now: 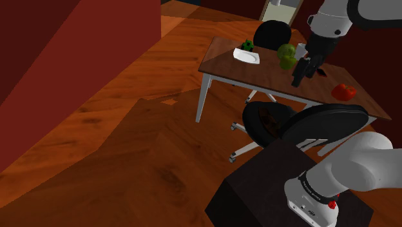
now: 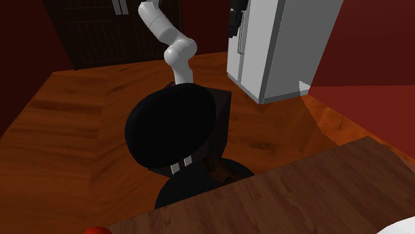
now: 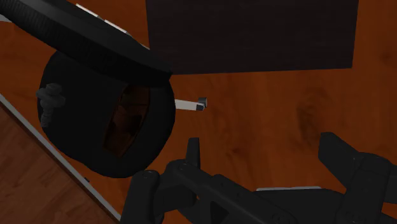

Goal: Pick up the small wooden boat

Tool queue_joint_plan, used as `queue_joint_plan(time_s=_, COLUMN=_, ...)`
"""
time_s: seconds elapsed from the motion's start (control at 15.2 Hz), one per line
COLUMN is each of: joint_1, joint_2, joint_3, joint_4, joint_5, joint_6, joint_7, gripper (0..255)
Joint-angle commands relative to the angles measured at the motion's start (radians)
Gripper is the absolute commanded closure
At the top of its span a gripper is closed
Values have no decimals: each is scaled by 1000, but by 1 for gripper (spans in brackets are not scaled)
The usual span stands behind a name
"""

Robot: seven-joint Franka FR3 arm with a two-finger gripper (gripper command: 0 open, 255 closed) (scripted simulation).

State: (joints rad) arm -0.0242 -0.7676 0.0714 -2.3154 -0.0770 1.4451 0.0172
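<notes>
Nearest in the shoulder view stands the dark box stand [image 1: 258, 187], with the white arm [image 1: 351, 169] rising from its right side. Just behind the stand is a black office chair [image 1: 325, 122], its back turned toward the stand and its seat toward the table. On the seat lies a small brown thing, which I take for the boat [image 1: 266, 121]. Its shape is hard to make out against the black cushion. In the wrist view the same brown patch shows on the round seat, well apart from the fingers.

Behind the chair is the table [image 1: 258, 74], with a brown wooden top and light legs, on a wooden floor [image 1: 129, 148]. The black gripper [image 1: 298, 78] hangs over the floor beside the chair, pointing down. In the wrist view its two fingers stand wide apart with nothing between them, so it is open and holds nothing.

Just left of the gripper in the shoulder view, on the table, is an olive-green object [image 1: 287, 55]. To the right, near the table's end, lies a red object [image 1: 343, 91]. Further left is a white dish [image 1: 246, 57], and at its far edge a small dark green thing [image 1: 247, 44]. Beyond the table stands a second black chair [image 1: 270, 32]. Red walls close the room on the left.
</notes>
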Motion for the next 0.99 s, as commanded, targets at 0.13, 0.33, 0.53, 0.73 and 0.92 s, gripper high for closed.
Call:
queue_joint_plan(time_s=0.13, joint_1=-16, joint_2=2, joint_3=-25, joint_4=-53, joint_5=-16, joint_6=66, joint_7=-4, gripper=0)
queue_joint_plan(time_s=0.33, joint_1=-43, joint_2=15, joint_3=-63, joint_4=-124, joint_5=-40, joint_6=168, joint_7=-9, gripper=0)
queue_joint_plan(time_s=0.53, joint_1=-71, joint_2=42, joint_3=-102, joint_4=-184, joint_5=-65, joint_6=274, joint_7=-14, gripper=0)
queue_joint_plan(time_s=0.73, joint_1=-101, joint_2=83, joint_3=-142, joint_4=-234, joint_5=-90, joint_6=383, joint_7=-18, gripper=0)
queue_joint_plan(time_s=0.92, joint_1=-131, joint_2=139, joint_3=-184, joint_4=-272, joint_5=-113, joint_6=496, joint_7=-22, gripper=0)
